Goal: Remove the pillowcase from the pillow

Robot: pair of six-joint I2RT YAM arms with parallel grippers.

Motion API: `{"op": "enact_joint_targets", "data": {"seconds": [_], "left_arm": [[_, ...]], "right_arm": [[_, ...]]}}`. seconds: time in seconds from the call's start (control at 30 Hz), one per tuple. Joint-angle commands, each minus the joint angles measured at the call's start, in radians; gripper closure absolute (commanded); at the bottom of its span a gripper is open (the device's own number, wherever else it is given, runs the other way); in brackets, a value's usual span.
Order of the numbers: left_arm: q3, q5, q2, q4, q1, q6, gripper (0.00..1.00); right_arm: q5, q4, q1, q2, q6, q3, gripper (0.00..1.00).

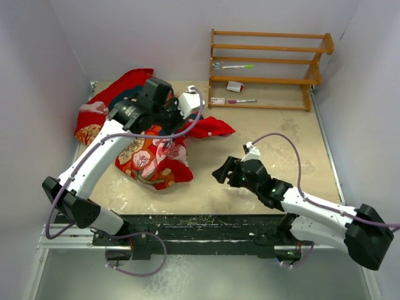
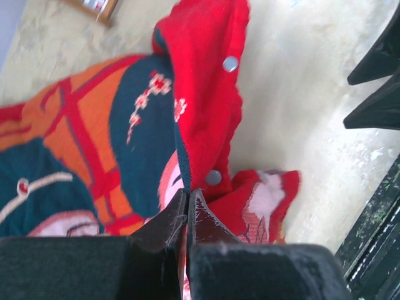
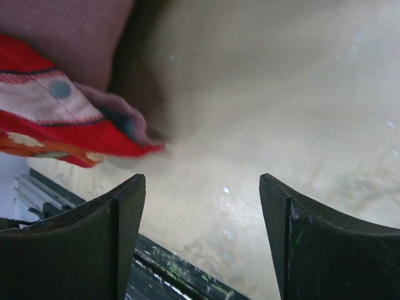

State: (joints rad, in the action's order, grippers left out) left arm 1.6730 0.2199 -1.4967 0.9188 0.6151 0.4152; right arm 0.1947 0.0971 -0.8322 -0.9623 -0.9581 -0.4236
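The red pillowcase [image 1: 150, 153] with the orange-robed girls lies bunched on the left of the table. It also shows in the left wrist view [image 2: 200, 94], with metal snaps along its edge. The pillow is hidden; no white cushion shows. My left gripper [image 1: 178, 119] is over the top of the heap, and in its wrist view [image 2: 187, 201] it is shut on a fold of red fabric. My right gripper [image 1: 223, 172] is open and empty just above the table, to the right of the cloth. A corner of the pillowcase [image 3: 56, 125] lies beyond its left finger.
A wooden rack [image 1: 269, 69] stands at the back right with a green marker on a shelf. A pink marker [image 1: 242, 101] and a small white and red item [image 1: 235, 86] lie under it. The table's black front edge [image 1: 206, 220] is close below the right gripper.
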Motion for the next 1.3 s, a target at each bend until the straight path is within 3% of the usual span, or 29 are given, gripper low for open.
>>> {"op": "enact_joint_targets", "data": {"seconds": [0.0, 0.3, 0.6, 0.77, 1.13, 1.27], "left_arm": [[0.007, -0.029, 0.012, 0.066, -0.080, 0.019, 1.00], [-0.006, -0.045, 0.046, 0.107, -0.091, -0.006, 1.00], [-0.004, -0.044, 0.057, 0.121, -0.091, -0.018, 1.00], [-0.003, -0.041, 0.061, 0.130, -0.091, -0.018, 1.00], [0.017, -0.030, 0.056, 0.153, -0.091, -0.035, 1.00], [0.017, -0.033, 0.055, 0.150, -0.091, -0.045, 1.00]], "right_arm": [[-0.057, 0.350, -0.004, -0.115, 0.081, -0.054, 0.24], [0.007, 0.685, -0.004, -0.390, 0.009, -0.177, 0.22], [0.112, 0.525, -0.004, -0.559, -0.130, -0.375, 0.25], [0.156, 0.574, -0.004, -0.586, -0.207, -0.347, 0.29], [0.304, 0.427, -0.061, -0.676, -0.351, -0.438, 0.37], [0.350, 0.414, -0.093, -0.717, -0.420, -0.460, 0.45]]}}
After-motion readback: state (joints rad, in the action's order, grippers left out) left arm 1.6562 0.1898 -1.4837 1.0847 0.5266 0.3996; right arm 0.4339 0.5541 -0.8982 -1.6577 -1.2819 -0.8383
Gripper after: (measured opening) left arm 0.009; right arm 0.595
